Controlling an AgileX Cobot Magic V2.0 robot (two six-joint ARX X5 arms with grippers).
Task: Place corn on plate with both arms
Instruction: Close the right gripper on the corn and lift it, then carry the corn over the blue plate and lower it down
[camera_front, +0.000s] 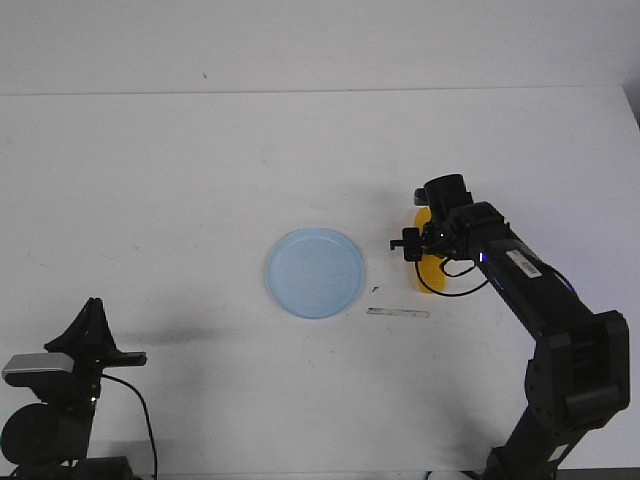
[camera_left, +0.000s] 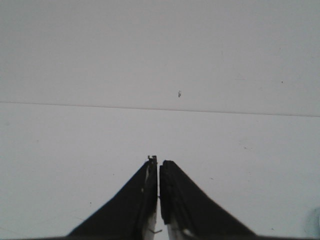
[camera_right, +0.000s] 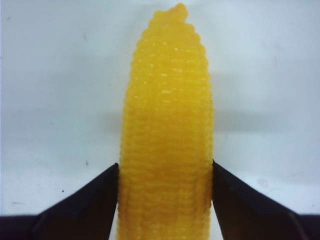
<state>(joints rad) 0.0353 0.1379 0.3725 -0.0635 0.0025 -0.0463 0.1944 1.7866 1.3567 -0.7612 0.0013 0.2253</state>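
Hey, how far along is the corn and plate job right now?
Nothing looks finished: the plate sits bare at mid-table. In hand: the right gripper has its jaws against both sides of the corn, over the table to the plate's right. Whether it is lifted is unclear. The left gripper is shut, parked near its base. Left: carrying the corn onto the plate.

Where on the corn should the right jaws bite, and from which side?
Grip the corn across its thick mid-body, coming from above with one finger on each long side. The right gripper already straddles it there; the cob narrows toward its tip, so a bite nearer the tip would probably slip.
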